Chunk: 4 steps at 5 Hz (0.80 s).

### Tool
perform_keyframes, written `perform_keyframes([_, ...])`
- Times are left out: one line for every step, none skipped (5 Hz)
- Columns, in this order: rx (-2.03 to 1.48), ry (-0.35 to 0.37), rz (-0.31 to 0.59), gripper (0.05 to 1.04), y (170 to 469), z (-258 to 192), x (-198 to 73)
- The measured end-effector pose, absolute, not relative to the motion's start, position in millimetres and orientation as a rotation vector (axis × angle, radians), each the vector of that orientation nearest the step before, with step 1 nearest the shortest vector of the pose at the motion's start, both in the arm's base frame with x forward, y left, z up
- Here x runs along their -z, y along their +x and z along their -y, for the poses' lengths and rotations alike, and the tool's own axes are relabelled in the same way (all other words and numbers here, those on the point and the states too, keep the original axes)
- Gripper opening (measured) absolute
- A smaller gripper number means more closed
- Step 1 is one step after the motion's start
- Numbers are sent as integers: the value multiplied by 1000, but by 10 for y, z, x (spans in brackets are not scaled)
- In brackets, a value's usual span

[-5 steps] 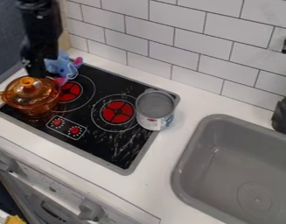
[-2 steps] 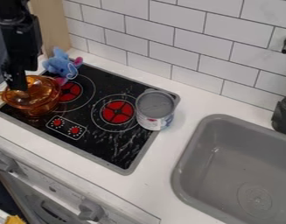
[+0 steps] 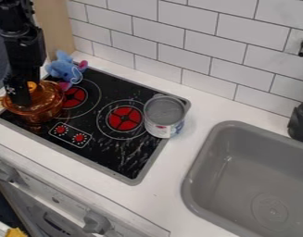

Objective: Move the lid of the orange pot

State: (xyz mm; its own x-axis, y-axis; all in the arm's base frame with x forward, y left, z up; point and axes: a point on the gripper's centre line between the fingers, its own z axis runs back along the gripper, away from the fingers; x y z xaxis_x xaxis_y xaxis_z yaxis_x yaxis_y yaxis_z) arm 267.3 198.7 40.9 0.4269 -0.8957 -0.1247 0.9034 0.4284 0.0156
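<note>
The black gripper (image 3: 23,99) hangs at the left, pointing down over the orange pot (image 3: 37,115), which stands on the left part of the stove. The pot's clear orange lid (image 3: 47,95) is on top of it, partly hidden behind the gripper. A bit of the lid's orange knob (image 3: 32,86) shows at the gripper's right side. Whether the gripper holds the knob cannot be told.
A blue plush toy (image 3: 64,69) sits behind the pot by the stove's rear left corner. On the right burner area stands a grey can (image 3: 165,115). The grey sink (image 3: 240,176) is at the right, with a black faucet (image 3: 299,122) behind it.
The arm came down onto the pot's lid from above, first shifting left, then slightly back to the right. Pot, can and plush toy stayed where they were.
</note>
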Motion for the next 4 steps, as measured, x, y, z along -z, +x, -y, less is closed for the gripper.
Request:
perform_keyframes([1124, 89, -98, 661, 2678, -1992, -406])
perform_keyframes([1112, 99, -87, 403, 2673, -2009, -384])
perform_keyframes([1097, 78, -69, 385, 2668, -2015, -408])
perform_keyframes([1101, 46, -54, 385, 2659, -1974, -423])
